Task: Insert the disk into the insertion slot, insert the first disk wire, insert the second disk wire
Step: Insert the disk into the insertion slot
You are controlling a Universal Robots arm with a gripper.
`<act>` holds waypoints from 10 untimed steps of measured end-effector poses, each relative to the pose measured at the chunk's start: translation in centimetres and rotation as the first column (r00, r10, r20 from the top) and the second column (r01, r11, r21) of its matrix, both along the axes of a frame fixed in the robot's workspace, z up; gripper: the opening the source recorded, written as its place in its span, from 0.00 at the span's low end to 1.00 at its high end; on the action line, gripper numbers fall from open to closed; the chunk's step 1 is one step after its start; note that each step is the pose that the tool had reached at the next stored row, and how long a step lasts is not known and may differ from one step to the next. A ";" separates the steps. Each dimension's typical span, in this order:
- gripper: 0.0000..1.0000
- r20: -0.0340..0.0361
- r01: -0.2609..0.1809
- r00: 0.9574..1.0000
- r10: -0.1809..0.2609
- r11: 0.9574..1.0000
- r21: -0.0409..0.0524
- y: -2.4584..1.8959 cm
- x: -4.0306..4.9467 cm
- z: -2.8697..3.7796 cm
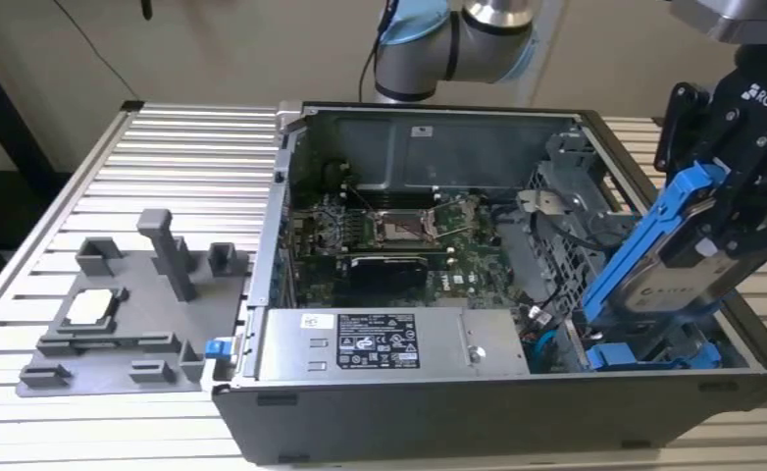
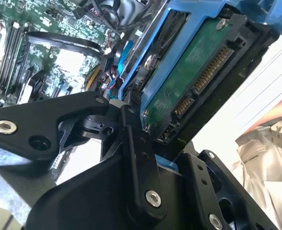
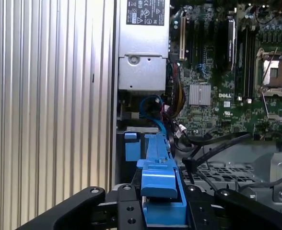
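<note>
**Disk gripped, tilted over the slot**

In the exterior view the gripper [image 1: 728, 224] stands at 3 o'clock; its jaws are closed tight on the disk [image 1: 672, 257], one on each flat side. The disk is steeply tilted, with its upper end toward 1 o'clock and its lower end toward 7 o'clock; that lower end dips inside the open case [image 1: 488, 417], just above the slot [image 1: 639, 351] at the case's 4 o'clock corner; the disk is not yet seated. In the first wrist view the disk [image 3: 160, 184] sits edge-on between the black fingers [image 3: 125, 211]; in the second wrist view its green board and connectors [image 2: 198, 72] are bare. The motherboard [image 1: 397, 235] fills the case's middle; the power supply [image 1: 383, 343] lies at 6 o'clock; a grey fixture [image 1: 122, 314] rests on the table [image 1: 175, 147] at 9 o'clock.
</note>
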State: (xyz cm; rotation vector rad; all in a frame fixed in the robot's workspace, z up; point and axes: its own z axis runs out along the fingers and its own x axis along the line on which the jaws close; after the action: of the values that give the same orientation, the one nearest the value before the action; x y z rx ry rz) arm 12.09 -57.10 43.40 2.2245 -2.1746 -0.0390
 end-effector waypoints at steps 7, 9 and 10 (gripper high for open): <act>0.33 0.000 -0.009 1.000 0.009 1.000 0.000 0.00 0.07 -0.88; 0.33 0.000 -0.011 1.000 0.011 1.000 0.000 0.00 0.10 -1.13; 0.33 0.000 -0.011 1.000 0.011 1.000 0.000 0.00 0.12 -1.25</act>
State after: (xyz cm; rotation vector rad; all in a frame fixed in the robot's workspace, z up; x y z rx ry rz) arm 12.21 -57.10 42.15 2.2369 -2.1618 -0.0388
